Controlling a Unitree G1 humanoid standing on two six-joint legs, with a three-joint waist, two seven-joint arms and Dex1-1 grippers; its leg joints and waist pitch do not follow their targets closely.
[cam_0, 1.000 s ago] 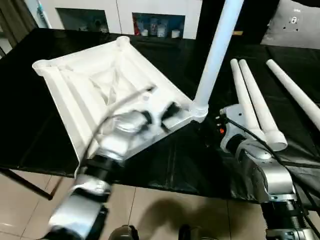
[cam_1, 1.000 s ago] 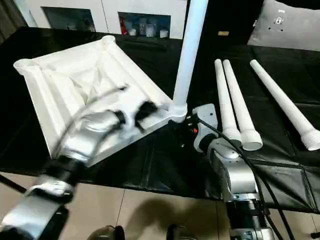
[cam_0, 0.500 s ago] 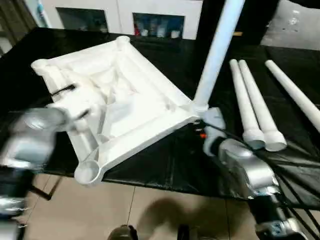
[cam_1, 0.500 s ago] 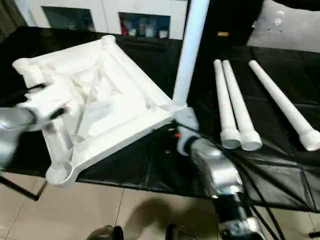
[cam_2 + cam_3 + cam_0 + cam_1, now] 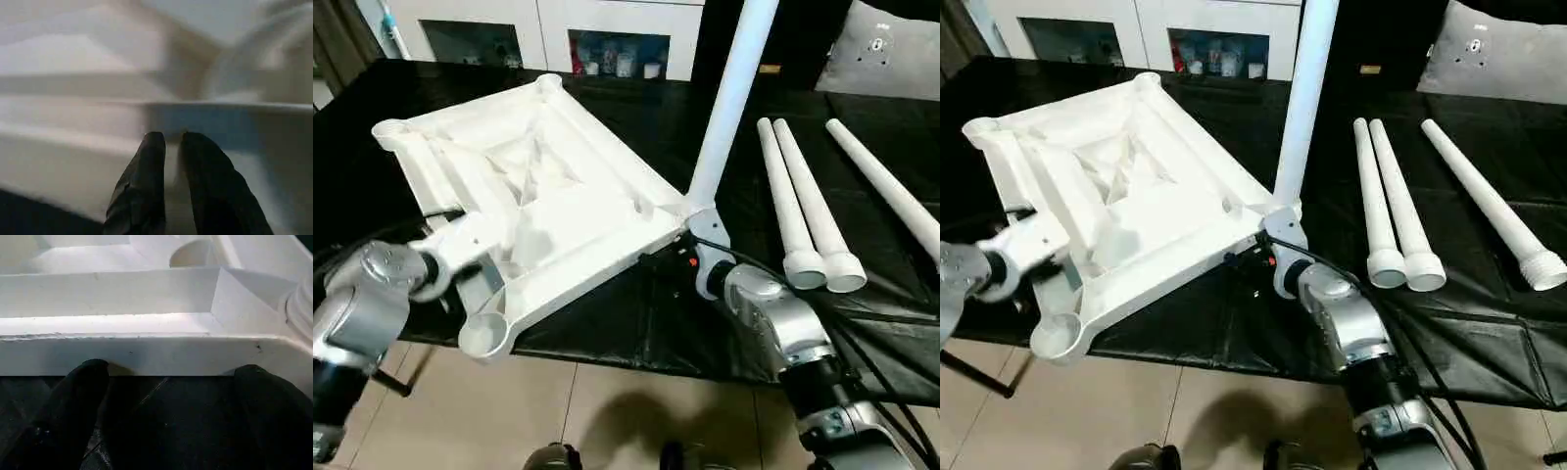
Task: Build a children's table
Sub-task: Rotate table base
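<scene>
1. On a black-covered work table [image 5: 636, 323] the white top [image 5: 538, 196] lies upside down, ribbed underside up, turned at an angle so one round corner socket [image 5: 484, 336] juts past the near edge over the floor.
2. One leg [image 5: 729, 98] stands upright in the corner socket nearest the right arm, rising out of the picture's top.
3. Three loose legs [image 5: 1400, 215] lie on the black cover to the right – two side by side and touching, the third apart from them, further right, all with their wide collared ends toward the robot.
4. Left gripper [image 5: 168, 147]: its two black fingers stand close together with only a narrow gap, right up against the top's outer rim on the left long side; whether they pinch anything I cannot tell.
5. Right gripper [image 5: 166, 377]: fingers spread wide and holding nothing, their tips at the top's near side wall just beside the socket with the standing leg, low over the black cover.
6. Black sheeting covers the work table – creased and glossy, hanging over the near edge.
7. Beige floor tiles [image 5: 636, 411] show below the table.
8. Behind the table stands a white cabinet [image 5: 607, 39] with glass doors and small items inside; a grey cushion [image 5: 1508, 59] sits at the far right.
</scene>
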